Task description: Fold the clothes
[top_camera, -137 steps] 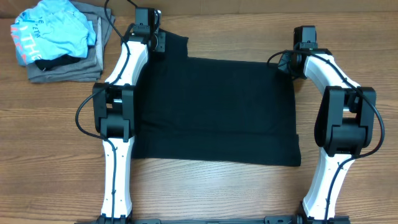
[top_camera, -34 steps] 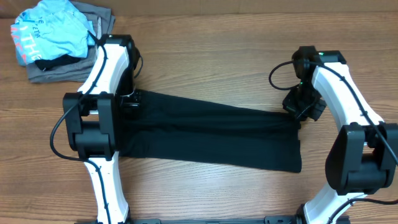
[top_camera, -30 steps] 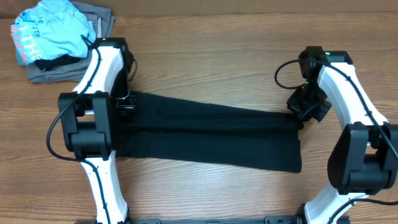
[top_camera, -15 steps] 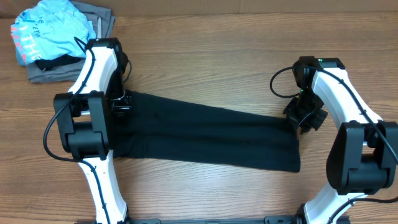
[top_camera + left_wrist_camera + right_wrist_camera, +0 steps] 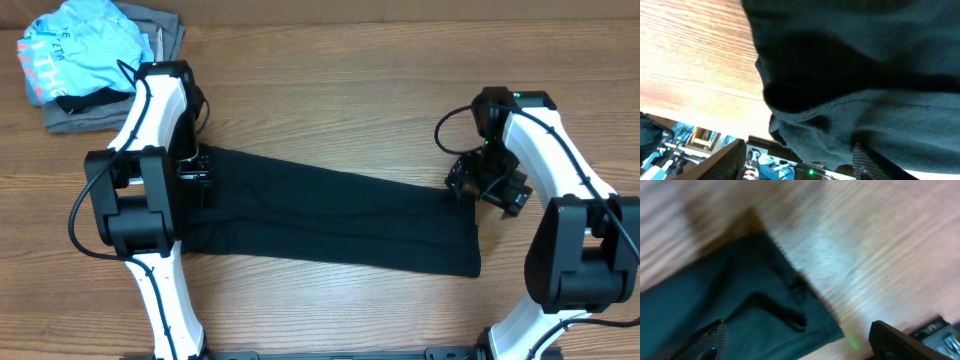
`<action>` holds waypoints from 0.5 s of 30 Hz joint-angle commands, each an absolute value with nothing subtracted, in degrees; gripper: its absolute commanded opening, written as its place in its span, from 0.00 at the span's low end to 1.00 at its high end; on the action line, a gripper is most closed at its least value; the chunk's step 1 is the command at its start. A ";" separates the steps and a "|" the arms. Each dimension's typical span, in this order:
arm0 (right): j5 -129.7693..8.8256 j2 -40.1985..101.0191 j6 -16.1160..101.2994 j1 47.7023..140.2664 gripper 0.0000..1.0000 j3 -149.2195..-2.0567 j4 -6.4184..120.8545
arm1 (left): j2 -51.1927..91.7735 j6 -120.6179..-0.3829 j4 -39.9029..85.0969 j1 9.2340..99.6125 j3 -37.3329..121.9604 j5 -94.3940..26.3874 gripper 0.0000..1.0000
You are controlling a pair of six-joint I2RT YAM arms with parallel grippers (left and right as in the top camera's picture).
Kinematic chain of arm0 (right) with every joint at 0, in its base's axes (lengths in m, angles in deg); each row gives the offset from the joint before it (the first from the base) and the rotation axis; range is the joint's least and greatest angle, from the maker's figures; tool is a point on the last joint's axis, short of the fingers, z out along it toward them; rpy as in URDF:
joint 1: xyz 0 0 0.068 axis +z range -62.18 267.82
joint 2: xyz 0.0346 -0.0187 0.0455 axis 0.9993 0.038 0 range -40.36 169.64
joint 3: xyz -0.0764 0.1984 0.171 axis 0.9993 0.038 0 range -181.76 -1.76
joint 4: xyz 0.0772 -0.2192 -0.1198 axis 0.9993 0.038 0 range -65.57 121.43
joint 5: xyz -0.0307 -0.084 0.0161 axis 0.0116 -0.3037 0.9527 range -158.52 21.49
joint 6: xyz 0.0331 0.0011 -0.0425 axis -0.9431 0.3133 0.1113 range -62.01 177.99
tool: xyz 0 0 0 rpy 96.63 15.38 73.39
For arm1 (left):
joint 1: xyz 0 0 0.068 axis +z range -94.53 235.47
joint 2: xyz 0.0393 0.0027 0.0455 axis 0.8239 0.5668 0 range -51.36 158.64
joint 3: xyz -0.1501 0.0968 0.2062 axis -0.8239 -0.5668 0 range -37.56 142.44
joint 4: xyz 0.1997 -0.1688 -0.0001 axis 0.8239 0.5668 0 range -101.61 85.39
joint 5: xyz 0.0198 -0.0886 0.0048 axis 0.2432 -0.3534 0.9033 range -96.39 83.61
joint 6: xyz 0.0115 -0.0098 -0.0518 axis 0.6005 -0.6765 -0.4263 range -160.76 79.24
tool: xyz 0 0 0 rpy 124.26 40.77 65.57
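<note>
The clothes, a black T-shirt (image 5: pixel 330 220), lie folded into a long band across the middle of the wooden table. My left gripper (image 5: pixel 193 170) stands at the band's back left corner, open. In the left wrist view a bunched fold of the shirt (image 5: pixel 865 50) sags loosely between the spread jaws of the left gripper (image 5: pixel 800 167), gripped by neither finger. My right gripper (image 5: pixel 478 185) hovers at the band's back right corner. In the right wrist view the right gripper (image 5: pixel 805 345) is wide open above the shirt's corner (image 5: pixel 715 300), which lies flat on the wood.
A light blue shirt with red lettering (image 5: pixel 85 50) sits on a folded grey garment (image 5: pixel 110 112) at the table's back left corner. Bare wood (image 5: pixel 340 100) lies behind the black band and in front of it.
Both grippers have opened and let go of the shirt's edge. The folded-over edge has settled onto the table. The right gripper has shifted toward the front over the corner.
</note>
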State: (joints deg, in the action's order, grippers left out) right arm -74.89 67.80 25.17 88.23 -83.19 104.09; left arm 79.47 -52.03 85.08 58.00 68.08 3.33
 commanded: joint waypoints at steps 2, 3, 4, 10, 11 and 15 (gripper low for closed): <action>-62.03 65.83 39.44 88.09 0.94 -85.79 101.55 | 76.32 -52.38 85.18 57.32 73.09 1.75 0.67; -60.37 65.83 41.11 88.09 0.94 -85.75 101.34 | 75.66 -52.36 85.03 56.93 73.68 1.43 0.67; -58.82 65.83 42.00 88.09 0.93 -85.75 101.18 | 74.64 -52.36 84.94 56.34 74.31 1.43 0.66; -58.08 65.83 41.94 88.09 0.83 -85.24 99.70 | 67.80 -52.36 82.08 50.87 75.10 0.90 0.63; -57.99 65.83 41.91 88.09 0.80 -84.96 99.22 | 67.12 -52.36 81.40 49.95 75.10 0.84 0.62; -57.40 65.83 41.94 88.20 0.69 -82.82 97.97 | 66.75 -51.07 79.61 46.50 74.82 1.06 0.34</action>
